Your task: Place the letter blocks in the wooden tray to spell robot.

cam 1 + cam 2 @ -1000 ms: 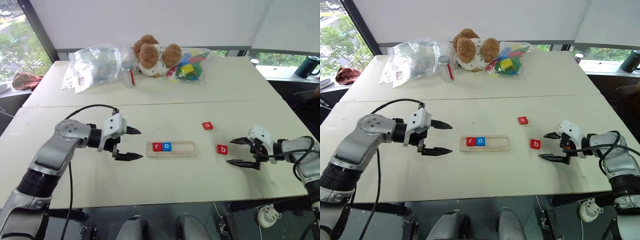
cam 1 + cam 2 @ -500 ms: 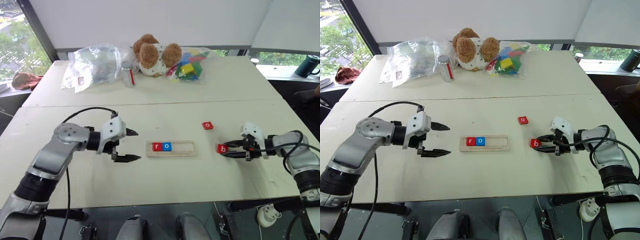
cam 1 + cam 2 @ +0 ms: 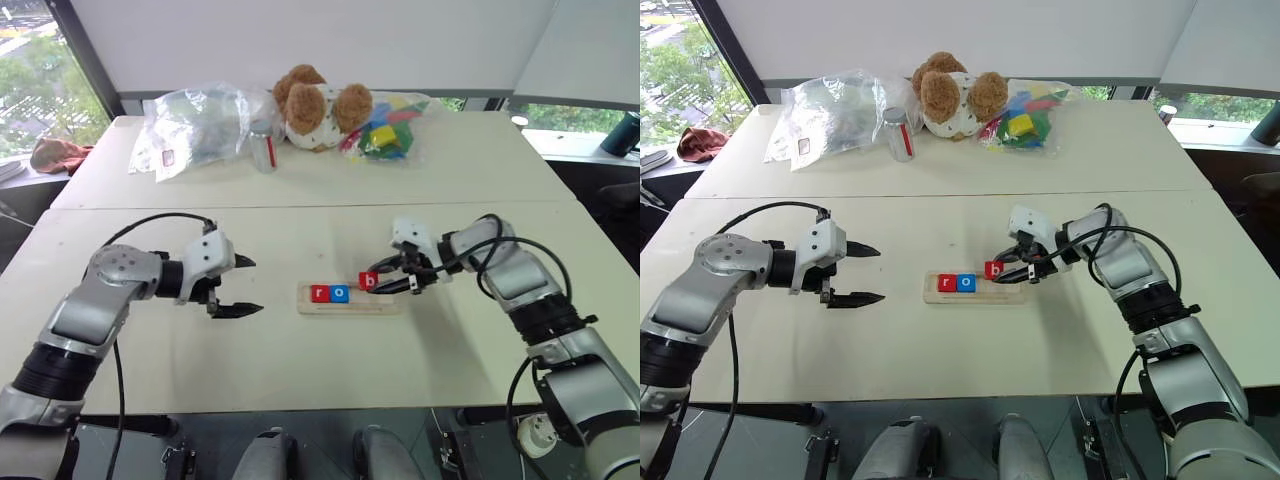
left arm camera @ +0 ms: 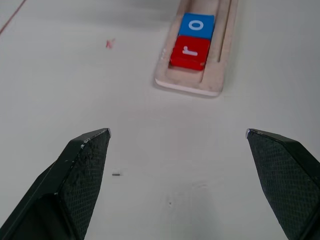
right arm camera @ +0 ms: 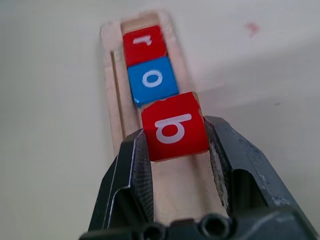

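Now the right hand [image 3: 1012,267] grips the red b [image 5: 174,126] over the tray [image 3: 385,305], beside the blue o [image 3: 340,293]; released tilted, it may ride onto o. Left hand [image 3: 243,286] hangs open, empty.

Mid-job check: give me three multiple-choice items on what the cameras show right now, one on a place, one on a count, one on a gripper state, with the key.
1. Where is the red square letter block marked b?
A. Flat on the table, apart from the tray
B. Between the right gripper's fingers, over the pale wooden tray
C. By the brown teddy bear

2. How many letter blocks lie in the tray's groove?
A. Two
B. Four
C. None

3. How does the left gripper stand?
A. Shut on a block
B. Open, holding nothing
C. Shut, holding nothing

Key: B, the right wrist view shows b pinched above the groove; A, only red r and blue o lie there; B, its fingers are spread over bare table.
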`<state>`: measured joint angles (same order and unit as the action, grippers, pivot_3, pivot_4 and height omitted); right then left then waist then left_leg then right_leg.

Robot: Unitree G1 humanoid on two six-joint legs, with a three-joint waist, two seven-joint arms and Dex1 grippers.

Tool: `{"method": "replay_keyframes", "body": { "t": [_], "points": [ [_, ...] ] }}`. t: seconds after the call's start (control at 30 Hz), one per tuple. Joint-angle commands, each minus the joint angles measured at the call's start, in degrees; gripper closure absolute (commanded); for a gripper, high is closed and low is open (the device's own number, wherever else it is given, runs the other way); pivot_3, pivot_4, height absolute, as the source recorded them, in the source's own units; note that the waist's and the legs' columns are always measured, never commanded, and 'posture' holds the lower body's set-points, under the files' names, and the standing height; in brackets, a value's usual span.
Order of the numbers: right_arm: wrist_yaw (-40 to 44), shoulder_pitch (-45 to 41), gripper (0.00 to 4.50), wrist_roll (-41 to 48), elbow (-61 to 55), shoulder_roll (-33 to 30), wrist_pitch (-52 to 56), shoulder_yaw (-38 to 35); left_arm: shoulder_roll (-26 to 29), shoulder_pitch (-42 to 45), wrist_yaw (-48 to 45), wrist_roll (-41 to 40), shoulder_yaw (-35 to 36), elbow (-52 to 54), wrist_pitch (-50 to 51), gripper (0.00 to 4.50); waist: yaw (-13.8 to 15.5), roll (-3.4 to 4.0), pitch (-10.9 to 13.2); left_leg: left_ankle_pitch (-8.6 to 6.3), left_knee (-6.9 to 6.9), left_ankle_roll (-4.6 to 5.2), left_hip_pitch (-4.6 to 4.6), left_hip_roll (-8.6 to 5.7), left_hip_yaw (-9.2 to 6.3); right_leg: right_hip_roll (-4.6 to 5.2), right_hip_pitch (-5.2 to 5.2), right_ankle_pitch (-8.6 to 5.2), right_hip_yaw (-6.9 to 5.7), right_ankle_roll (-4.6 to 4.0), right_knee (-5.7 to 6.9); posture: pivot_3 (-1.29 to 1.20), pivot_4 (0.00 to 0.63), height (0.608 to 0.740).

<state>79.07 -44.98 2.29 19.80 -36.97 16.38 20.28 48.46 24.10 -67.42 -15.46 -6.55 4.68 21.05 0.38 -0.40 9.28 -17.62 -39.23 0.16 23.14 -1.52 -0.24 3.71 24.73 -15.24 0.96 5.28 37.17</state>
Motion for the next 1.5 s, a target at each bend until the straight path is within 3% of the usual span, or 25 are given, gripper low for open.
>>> {"method": "replay_keyframes", "body": {
  "t": [0.03, 1.47, 1.5],
  "points": [
    [0.93, -2.96, 3.36, -0.81, 1.09, 0.64, -0.94, 0.15, 0.53, -0.83, 1.32, -0.90, 2.61, 3.48, 0.75, 0.00, -0.05, 0.00, 0.00, 0.01, -0.03, -0.02, 0.13, 0.00, 0.00, 0.00, 0.14, 0.00, -0.01, 0.00, 0.01, 0.00, 0.150, 0.740],
    [0.03, -4.70, 3.36, -3.64, 7.37, 8.23, -1.52, 1.78, -2.37, -1.97, 5.78, -0.55, 2.23, 5.01, 1.69, 0.00, -1.37, -0.02, -0.02, 0.11, -0.01, -0.17, 0.06, 0.04, -0.02, -0.10, 0.19, 0.00, -0.07, 0.01, 0.18, 0.00, 0.150, 0.740],
    [0.09, -4.58, 2.86, -3.56, 7.10, 8.15, -1.38, 1.73, -2.44, -1.93, 5.80, -0.51, 2.18, 4.87, 1.60, 0.00, -1.36, -0.02, -0.02, 0.11, -0.01, -0.17, 0.06, 0.04, -0.02, -0.10, 0.19, 0.01, -0.07, 0.01, 0.19, 0.00, 0.150, 0.740]
  ]
}}
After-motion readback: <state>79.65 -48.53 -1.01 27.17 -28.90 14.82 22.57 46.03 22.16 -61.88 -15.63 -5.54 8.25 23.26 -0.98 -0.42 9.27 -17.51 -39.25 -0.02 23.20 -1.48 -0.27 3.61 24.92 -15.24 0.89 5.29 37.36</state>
